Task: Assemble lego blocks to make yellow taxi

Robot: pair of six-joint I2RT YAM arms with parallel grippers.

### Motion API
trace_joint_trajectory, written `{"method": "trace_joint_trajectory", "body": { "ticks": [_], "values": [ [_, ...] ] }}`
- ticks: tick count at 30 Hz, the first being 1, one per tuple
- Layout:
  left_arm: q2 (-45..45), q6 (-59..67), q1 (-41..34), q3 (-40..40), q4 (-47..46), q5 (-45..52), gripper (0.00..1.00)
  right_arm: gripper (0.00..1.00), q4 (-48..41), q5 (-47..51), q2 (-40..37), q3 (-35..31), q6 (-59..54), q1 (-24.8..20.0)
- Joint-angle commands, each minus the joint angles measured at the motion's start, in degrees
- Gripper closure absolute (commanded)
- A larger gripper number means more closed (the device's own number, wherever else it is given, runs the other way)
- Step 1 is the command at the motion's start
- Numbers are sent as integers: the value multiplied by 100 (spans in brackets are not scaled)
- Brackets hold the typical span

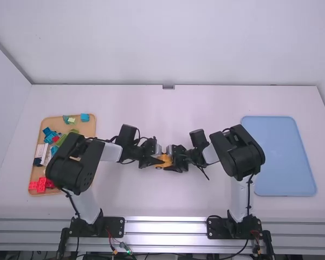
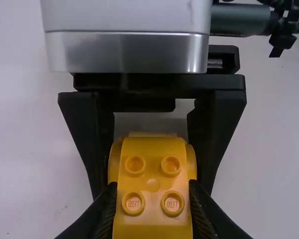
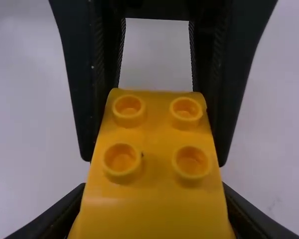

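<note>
Yellow body (image 3: 152,219) | between left gripper (image 2: 152,199) and right gripper (image 3: 153,199), both clamped on its sides | held from opposite ends, likely to steady it for joining

Blue tray (image 1: 280,157) on white table (image 1: 151,108), near pale wall (image 1: 168,43)

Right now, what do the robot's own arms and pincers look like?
The left arm and right arm both have white links and bulky, rounded black joints, with black cables running along them. The left pincer and right pincer match: black, each with two fingers that taper toward the tips.
</note>
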Motion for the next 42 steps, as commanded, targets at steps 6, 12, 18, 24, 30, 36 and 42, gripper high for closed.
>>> {"method": "trace_joint_trajectory", "body": {
  "ticks": [6, 12, 18, 24, 30, 36, 42],
  "values": [
    [376, -63, -487, -201, -186, -1325, 99, 41, -26, 330, 68, -26, -13, 109],
    [369, -66, -455, -197, -111, -1248, 93, 40, -39, 332, 68, -26, -11, 118],
    [310, -63, -463, -111, -122, -1019, 81, 38, -44, 332, 68, -26, -9, 96],
    [111, -63, -323, -109, -131, -857, 74, 38, -35, 330, 68, -24, -11, 90],
    [85, -63, -122, -109, -105, -675, 63, 40, -42, 330, 68, -24, -9, 101],
    [39, -13, -63, -109, -101, -398, 53, 40, -42, 332, 68, -24, -11, 92],
    [-286, -20, -59, -109, -125, -433, 38, 40, -46, 334, 68, -26, -2, 92]
  ]
}}
